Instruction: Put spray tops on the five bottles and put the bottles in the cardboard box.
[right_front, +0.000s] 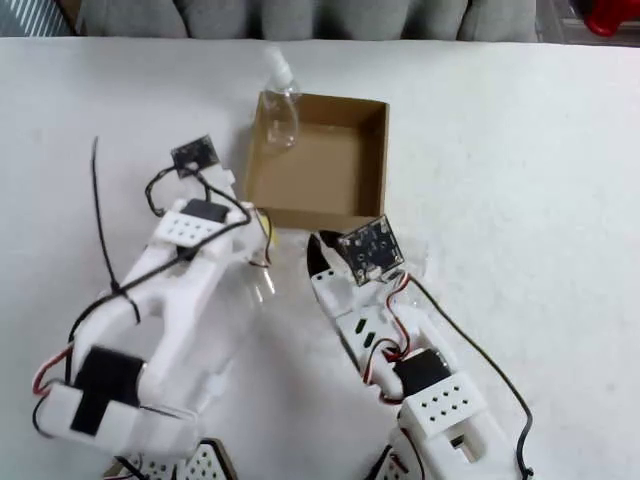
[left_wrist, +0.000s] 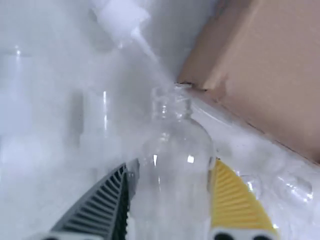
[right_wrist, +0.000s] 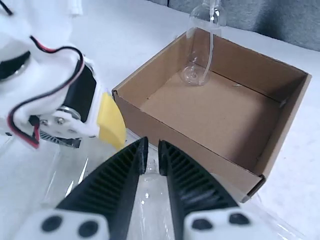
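Gripping a clear bottle (left_wrist: 170, 135) by its body, the left pincer (left_wrist: 172, 170) is closed on it, grey finger on one side and yellow finger on the other. The bottle's neck is open and uncapped, pointing toward the box (right_front: 310, 175). A spray top (left_wrist: 120, 17) sits beyond the neck, its dip tube angled down to the bottle mouth; what supports it cannot be told.

Left arm: stretched diagonally over the tabletop (right_front: 520, 150) from the near-left corner, wrist just beside the box's near-left corner.

Right arm: reaches in from the near edge, right of centre, wrist pitched down. Right pincer (right_wrist: 152, 152) is just short of the box's near wall and close beside the left pincer's yellow finger. Its black fingers are almost together with a thin slit between them, and a clear bottle's neck and body are seen in the slit. More clear plastic lies beneath it, too blurred to identify.

Capped bottle (right_front: 282, 110): leaning in the box's far-left corner, spray head above the rim.
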